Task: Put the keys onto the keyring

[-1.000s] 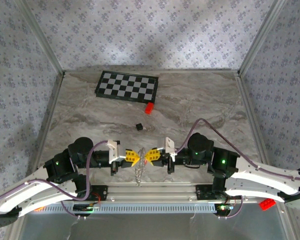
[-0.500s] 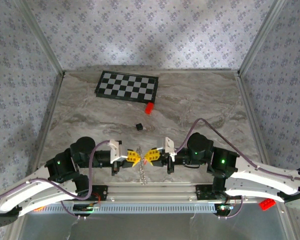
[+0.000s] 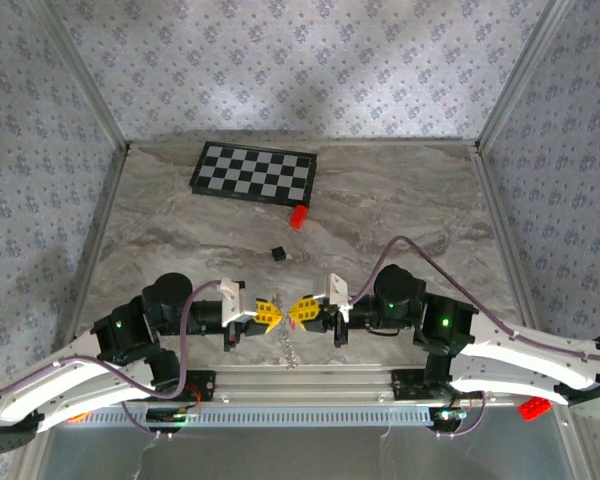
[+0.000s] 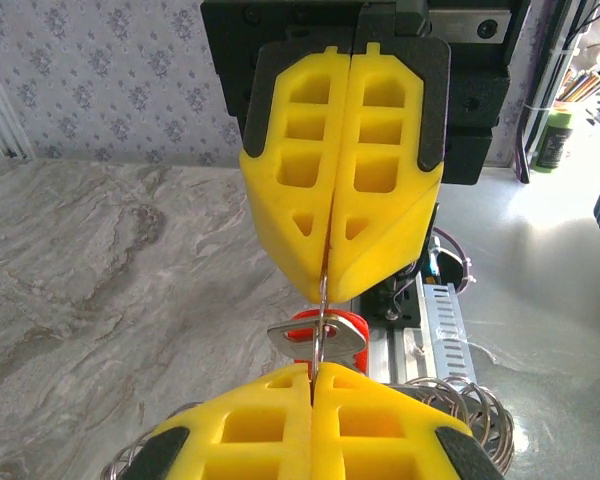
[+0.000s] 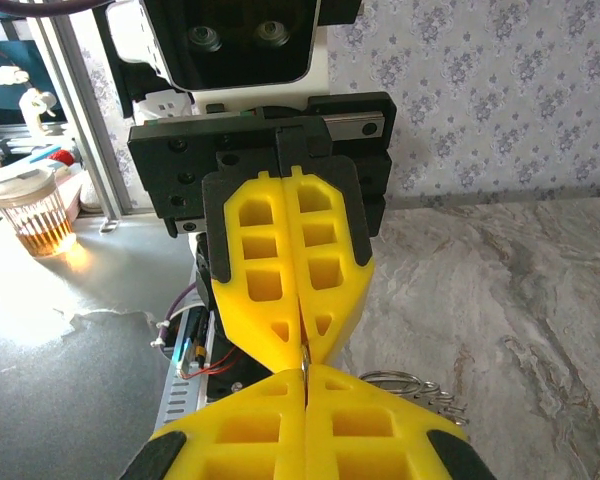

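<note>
Left gripper (image 3: 268, 312) and right gripper (image 3: 303, 311) meet tip to tip, both clamped shut on a thin wire of the keyring (image 4: 462, 396). That wire runs 9-to-3 overhead. The red-headed key (image 4: 318, 335) sits on it between the tips, and loose loops dangle toward 6 o'clock.

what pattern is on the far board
The board is checkered black and white, clearest in top external view.

The left arm (image 3: 70, 385) and right arm (image 3: 525, 355) wear white shells over black joints, each with a green light (image 3: 113, 325) and a purple cable (image 3: 405, 240). The left gripper (image 3: 270, 312) and right gripper (image 3: 302, 311) have yellow fingers (image 4: 290, 180) moulded with square and triangular pockets (rather like waffle grids), set on black mounts (image 5: 170, 175) with small screws (image 5: 177, 145), below a white camera housing (image 5: 130, 40).
</note>
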Action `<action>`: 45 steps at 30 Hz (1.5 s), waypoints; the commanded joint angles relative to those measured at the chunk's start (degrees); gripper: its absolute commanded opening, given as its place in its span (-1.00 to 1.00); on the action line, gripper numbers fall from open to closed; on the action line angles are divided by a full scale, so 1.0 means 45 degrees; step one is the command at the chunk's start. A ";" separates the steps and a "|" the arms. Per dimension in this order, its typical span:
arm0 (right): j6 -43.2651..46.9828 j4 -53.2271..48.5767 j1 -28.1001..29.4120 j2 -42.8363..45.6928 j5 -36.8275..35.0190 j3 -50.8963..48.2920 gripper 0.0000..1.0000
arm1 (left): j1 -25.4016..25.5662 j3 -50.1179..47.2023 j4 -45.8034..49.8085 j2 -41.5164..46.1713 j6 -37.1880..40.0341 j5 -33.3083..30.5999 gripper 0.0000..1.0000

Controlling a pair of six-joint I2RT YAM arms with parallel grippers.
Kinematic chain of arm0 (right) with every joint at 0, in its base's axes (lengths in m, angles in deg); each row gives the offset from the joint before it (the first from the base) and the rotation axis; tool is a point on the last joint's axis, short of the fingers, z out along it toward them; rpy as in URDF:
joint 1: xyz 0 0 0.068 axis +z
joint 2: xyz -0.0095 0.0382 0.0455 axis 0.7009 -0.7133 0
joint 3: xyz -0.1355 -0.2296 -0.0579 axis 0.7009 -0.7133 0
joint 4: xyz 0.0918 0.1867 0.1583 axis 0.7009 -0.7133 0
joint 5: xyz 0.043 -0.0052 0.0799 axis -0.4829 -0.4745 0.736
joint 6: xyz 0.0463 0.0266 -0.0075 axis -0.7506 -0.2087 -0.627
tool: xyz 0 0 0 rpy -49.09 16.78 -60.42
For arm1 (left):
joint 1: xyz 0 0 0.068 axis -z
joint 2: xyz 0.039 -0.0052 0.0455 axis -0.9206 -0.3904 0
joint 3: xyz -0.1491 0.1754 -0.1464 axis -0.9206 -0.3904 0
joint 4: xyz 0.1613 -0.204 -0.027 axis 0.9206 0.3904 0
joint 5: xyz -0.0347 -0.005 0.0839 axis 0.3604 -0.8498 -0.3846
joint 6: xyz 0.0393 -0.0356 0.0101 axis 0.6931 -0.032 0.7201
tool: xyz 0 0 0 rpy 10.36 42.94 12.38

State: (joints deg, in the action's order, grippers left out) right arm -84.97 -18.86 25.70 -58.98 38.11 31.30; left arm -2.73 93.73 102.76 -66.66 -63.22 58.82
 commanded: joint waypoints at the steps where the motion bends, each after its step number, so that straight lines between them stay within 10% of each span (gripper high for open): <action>1: 0.0009 -0.0028 -0.0101 0.0090 0.0342 -0.0053 -1.00 | 0.0102 0.0485 -0.0599 0.0188 0.0165 0.0064 -1.00; 45: 0.0569 0.0481 -0.0169 0.0171 0.0928 -0.0662 -1.00 | 0.0085 0.0382 -0.0882 -0.0139 -0.0163 0.0023 -1.00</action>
State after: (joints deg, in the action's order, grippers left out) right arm -83.39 -17.00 24.84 -58.10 41.03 28.83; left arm -2.49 93.73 102.56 -67.49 -63.31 58.87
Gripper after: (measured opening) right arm 0.052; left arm 0.044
